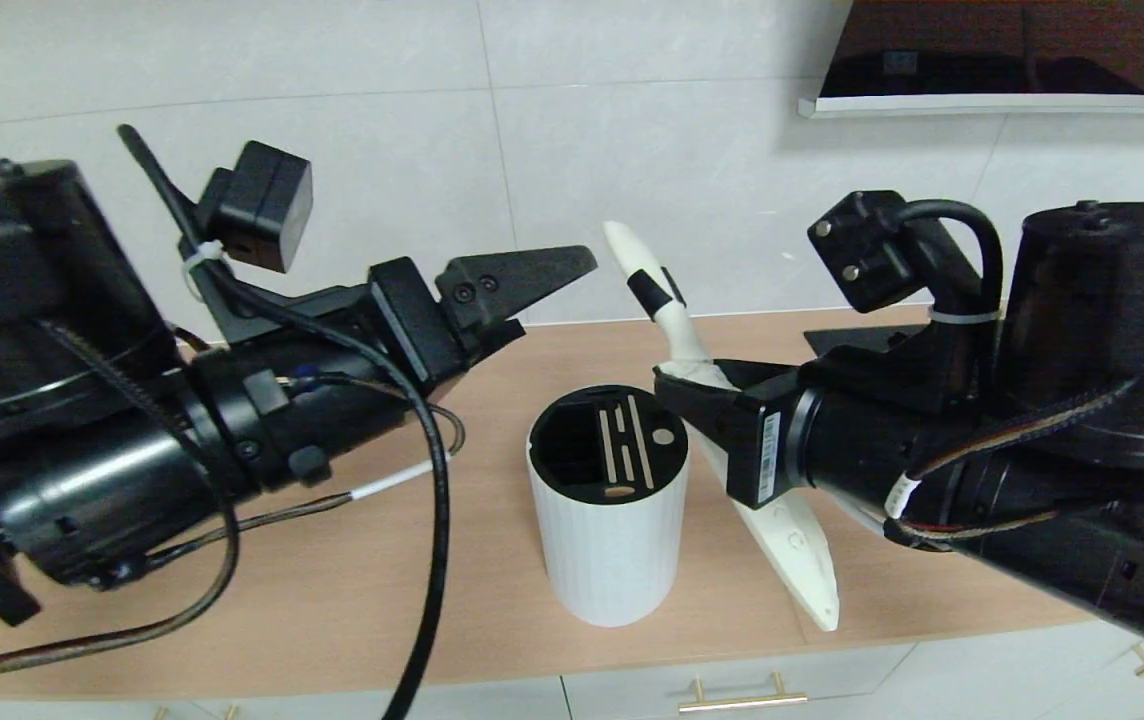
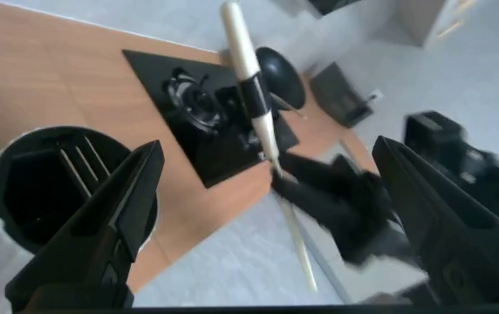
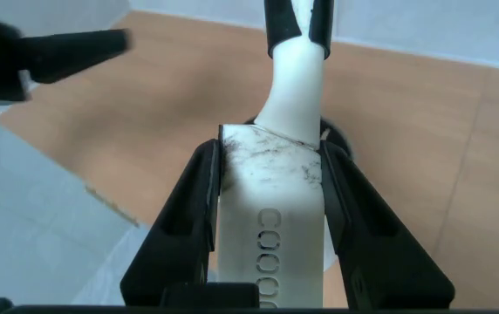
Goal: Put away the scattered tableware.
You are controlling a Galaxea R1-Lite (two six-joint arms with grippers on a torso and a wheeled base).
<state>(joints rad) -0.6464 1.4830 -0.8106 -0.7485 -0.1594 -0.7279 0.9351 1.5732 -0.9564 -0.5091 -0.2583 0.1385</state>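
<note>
Right gripper [image 1: 704, 385] clamps a tilted utensil [image 1: 677, 325].
Left gripper [image 1: 537, 300] hovers open over the counter [image 1: 492, 625], near the holder [image 1: 612, 540].

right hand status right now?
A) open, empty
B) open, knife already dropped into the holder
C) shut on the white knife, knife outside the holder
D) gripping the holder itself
C: the right hand is clamped on the white knife around mid-length. The knife is tilted beside the white holder, not in it. The left hand is open and empty.
</note>
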